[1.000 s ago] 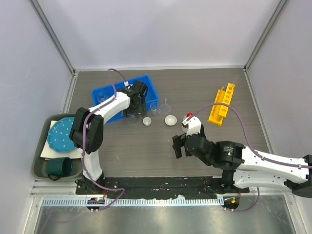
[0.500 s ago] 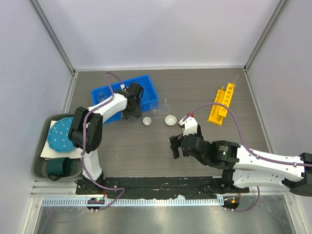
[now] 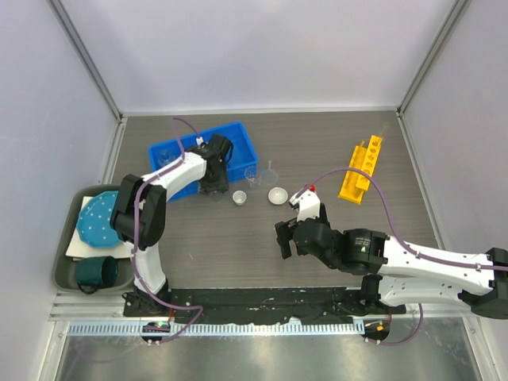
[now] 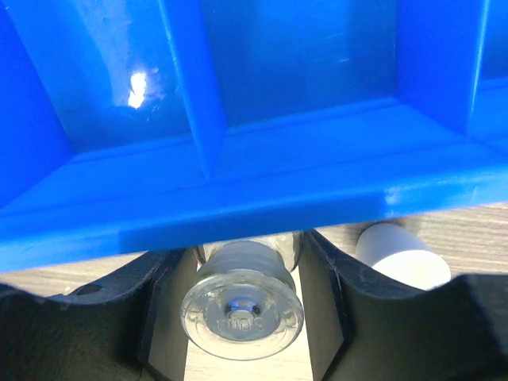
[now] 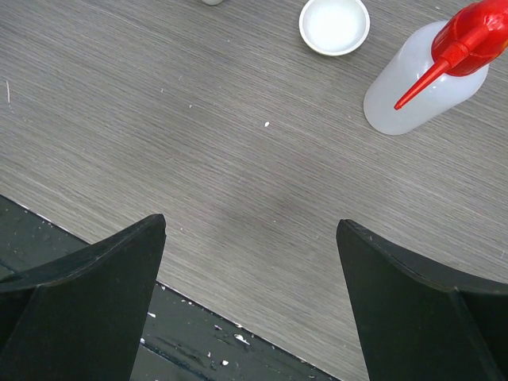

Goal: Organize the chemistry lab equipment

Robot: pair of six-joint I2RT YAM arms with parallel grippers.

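Tabletop (image 3: 206,246) of grey wood grain across the whole overhead view. Blue bin (image 3: 242,135) at upper left, its near wall directly in front of the left gripper (image 4: 240,305) and filling most of that wrist view. Grey tray (image 3: 62,266) at far left, holding a teal dotted plate (image 3: 99,218) and a dark teal mug (image 3: 95,271). Yellow rack (image 3: 361,168) at upper right, well apart from both arms. Right gripper (image 5: 250,238) low in the centre, fingers spread wide over bare table, grasping nothing. Squeeze bottle (image 5: 413,83) with red cap just beyond it, at upper right of the right wrist view, with the white dish (image 5: 334,25) beside it. Small beaker (image 3: 239,198) and funnel (image 3: 271,169) near the dish, between bin and bottle. Left gripper clenched on a glass vial (image 4: 240,300), held just outside the bin's near wall.
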